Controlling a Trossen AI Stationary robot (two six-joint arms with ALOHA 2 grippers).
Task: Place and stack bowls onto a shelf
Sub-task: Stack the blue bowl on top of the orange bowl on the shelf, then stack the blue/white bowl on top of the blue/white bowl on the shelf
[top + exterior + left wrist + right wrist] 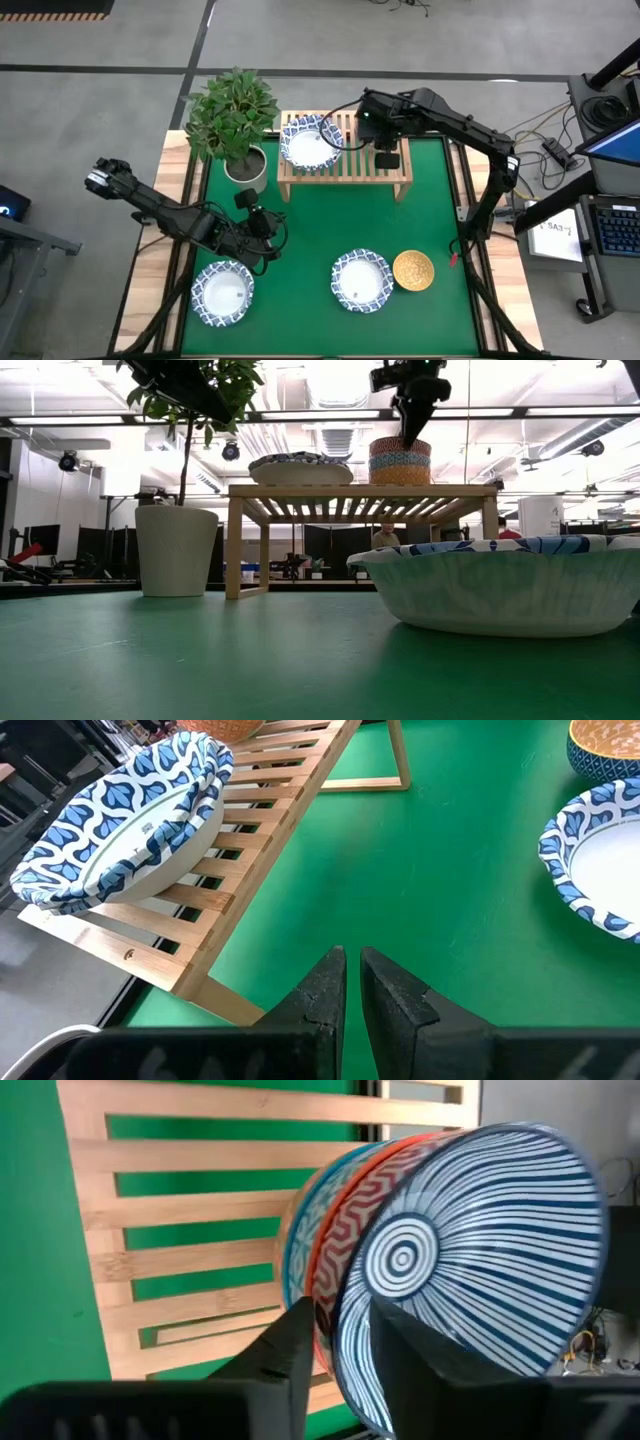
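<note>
My right gripper (335, 1342) opening at the dark striped bowl's (470, 1250) rim — topping the stack at the shelf's (345, 172) right end, left gripper (350, 982) nearly closed, empty — mid-table, open green around it.

Stacked small bowls (385, 140): hidden beneath right arm in high view.
Yellow bowl (606, 742): cut by frame edge in left wrist view.
Near white bowl (510, 585): cut off at frame edge in low view.

So the shelf (345, 160) sat at the back of the table, plant pot (246, 168) just left of it. One wide bowl (311, 142) was on its left end, my stacked small bowls (440, 1270) on the right.
</note>
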